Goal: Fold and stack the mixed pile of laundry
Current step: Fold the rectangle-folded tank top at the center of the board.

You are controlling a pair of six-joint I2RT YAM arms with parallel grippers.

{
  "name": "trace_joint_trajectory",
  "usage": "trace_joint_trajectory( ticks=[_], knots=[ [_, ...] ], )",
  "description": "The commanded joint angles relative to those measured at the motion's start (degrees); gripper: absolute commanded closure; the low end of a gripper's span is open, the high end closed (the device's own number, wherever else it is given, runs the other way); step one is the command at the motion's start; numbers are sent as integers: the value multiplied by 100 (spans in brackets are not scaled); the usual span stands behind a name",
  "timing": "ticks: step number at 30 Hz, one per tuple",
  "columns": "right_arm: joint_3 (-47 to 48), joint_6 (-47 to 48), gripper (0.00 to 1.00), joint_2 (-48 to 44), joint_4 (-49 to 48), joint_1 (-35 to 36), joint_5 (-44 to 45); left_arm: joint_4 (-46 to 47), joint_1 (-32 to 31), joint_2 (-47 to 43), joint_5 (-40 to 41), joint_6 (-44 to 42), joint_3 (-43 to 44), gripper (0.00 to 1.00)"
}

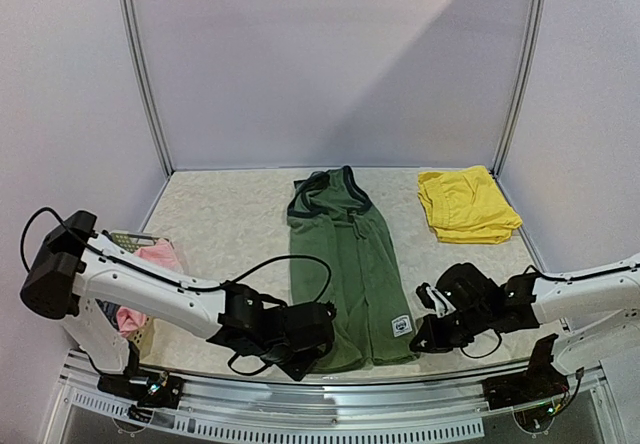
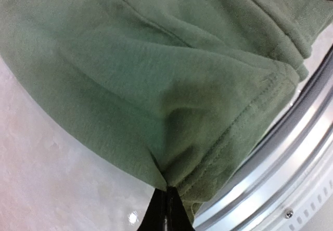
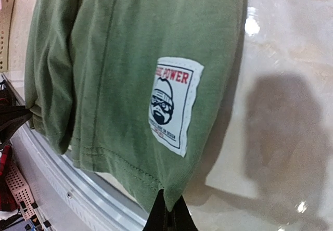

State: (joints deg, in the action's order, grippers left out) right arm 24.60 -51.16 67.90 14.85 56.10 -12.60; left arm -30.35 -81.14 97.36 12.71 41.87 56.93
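Note:
The olive-green sleeveless top [image 1: 345,264] lies flat along the middle of the table, neck at the far end, white hem patch [image 1: 401,325] near the front. My left gripper [image 1: 318,336] is shut on the hem's left corner [image 2: 171,181]. My right gripper [image 1: 420,339] is shut on the hem's right corner [image 3: 171,194], just below the patch [image 3: 174,103]. Folded yellow shorts [image 1: 466,204] lie at the far right. A pink piece [image 1: 150,274] sits in the basket at the left. The blue-grey patterned piece is out of view.
The pale mesh laundry basket [image 1: 125,239] stands at the left edge behind my left arm. A metal rail [image 1: 330,384] runs along the table's front edge, right under the hem. White walls close the back and sides.

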Motion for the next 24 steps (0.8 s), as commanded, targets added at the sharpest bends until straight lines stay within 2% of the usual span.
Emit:
trace_joint_trajectory(
  ticks=[1, 4, 11, 17, 24],
  knots=[
    [442, -54, 100, -538, 1010, 297, -10, -897, -333, -379, 222, 28, 364, 100],
    [627, -102, 100, -819, 1444, 392, 68, -1147, -429, -523, 259, 30, 503, 100],
    [1020, -15, 100, -850, 1510, 398, 540, -1275, -349, -541, 741, -155, 738, 100],
    [1520, 124, 100, -548, 1390, 390, 1199, -1141, 82, -648, 1131, -334, 871, 100],
    [2573, 522, 100, 110, 1621, 258, 2027, -1164, 642, -776, 1527, -564, 1198, 100]
  ],
)
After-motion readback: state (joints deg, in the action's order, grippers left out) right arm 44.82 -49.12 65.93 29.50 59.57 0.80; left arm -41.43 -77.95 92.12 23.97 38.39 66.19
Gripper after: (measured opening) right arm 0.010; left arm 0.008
